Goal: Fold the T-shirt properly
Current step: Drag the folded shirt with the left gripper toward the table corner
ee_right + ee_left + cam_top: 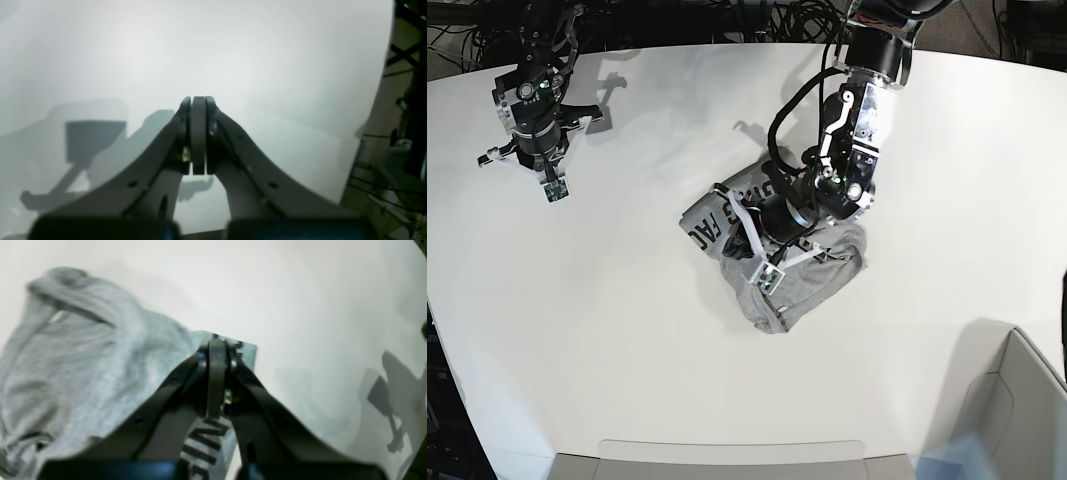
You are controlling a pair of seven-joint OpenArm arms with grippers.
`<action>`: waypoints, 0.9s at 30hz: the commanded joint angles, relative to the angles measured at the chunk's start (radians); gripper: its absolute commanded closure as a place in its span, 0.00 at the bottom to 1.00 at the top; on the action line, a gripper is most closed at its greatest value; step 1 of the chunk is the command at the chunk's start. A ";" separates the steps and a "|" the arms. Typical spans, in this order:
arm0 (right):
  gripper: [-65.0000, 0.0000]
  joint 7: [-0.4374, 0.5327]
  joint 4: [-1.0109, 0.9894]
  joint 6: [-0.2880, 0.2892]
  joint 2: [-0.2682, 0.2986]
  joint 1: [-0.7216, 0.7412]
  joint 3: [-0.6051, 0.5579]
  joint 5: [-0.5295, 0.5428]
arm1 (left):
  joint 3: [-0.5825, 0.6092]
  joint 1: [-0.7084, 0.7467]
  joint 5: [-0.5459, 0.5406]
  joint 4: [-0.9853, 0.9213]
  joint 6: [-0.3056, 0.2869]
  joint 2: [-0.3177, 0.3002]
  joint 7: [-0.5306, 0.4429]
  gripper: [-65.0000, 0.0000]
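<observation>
I had the left gripper [217, 343] clenched on nothing above the T-shirt [802, 270], jaws pressed together with no cloth caught between them, black lettering showing just beneath the fingers in the left wrist view. The shirt sat near the middle of the white table [627, 350], bunched into a rumpled heap under the left arm and nowhere near flat. In the base view its long axis ran on a diagonal, from the lettered flap at upper left down toward the rounded bulk at lower right; the collar, I believed, was the dark ridge at the far left of the left wrist view, though that picture was blurred enough that I could not swear to it. The right gripper [198, 103] was parked well apart over bare table at the far corner, jaws shut on nothing, kept clear of the working arm.
</observation>
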 commanded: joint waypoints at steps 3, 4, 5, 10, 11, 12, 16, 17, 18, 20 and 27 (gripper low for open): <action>1.00 0.013 0.013 0.006 0.014 0.009 0.027 -0.005 | 0.036 0.015 0.000 -0.007 0.021 -0.004 -0.055 1.00; 1.00 0.013 0.013 0.006 0.016 0.009 0.026 -0.005 | 0.039 0.015 0.000 -0.026 0.020 -0.004 -0.057 1.00; 1.00 0.013 0.013 0.006 0.016 0.009 0.026 -0.005 | 0.042 0.015 0.000 -0.052 0.020 -0.006 -0.057 1.00; 1.00 0.013 0.013 0.006 0.016 0.008 0.023 -0.005 | 0.083 0.010 0.000 -0.199 0.012 -0.041 -0.057 1.00; 1.00 0.013 0.013 0.006 0.016 0.008 0.023 -0.005 | 0.094 0.010 0.000 -0.217 0.012 -0.055 -0.058 1.00; 1.00 0.013 0.013 0.006 0.016 0.008 0.023 -0.005 | 0.100 0.010 0.000 -0.233 0.012 -0.069 -0.058 1.00; 1.00 0.013 0.013 0.009 0.016 0.008 0.021 -0.005 | 0.073 0.009 0.000 -0.269 0.014 -0.150 -0.057 1.00; 1.00 0.013 0.013 0.021 0.016 0.008 0.021 -0.005 | 0.056 0.012 0.000 -0.271 0.014 -0.173 -0.057 1.00; 1.00 0.013 0.013 0.035 0.016 0.008 0.021 -0.005 | 0.036 0.017 0.000 -0.269 0.014 -0.193 -0.057 1.00; 1.00 0.013 0.013 0.069 0.014 0.009 0.021 -0.005 | -0.024 0.021 -0.001 -0.266 0.012 -0.228 -0.057 1.00; 1.00 0.013 0.013 0.093 0.006 0.012 0.021 -0.005 | -0.182 0.063 -0.004 -0.187 -0.028 -0.293 -0.057 1.00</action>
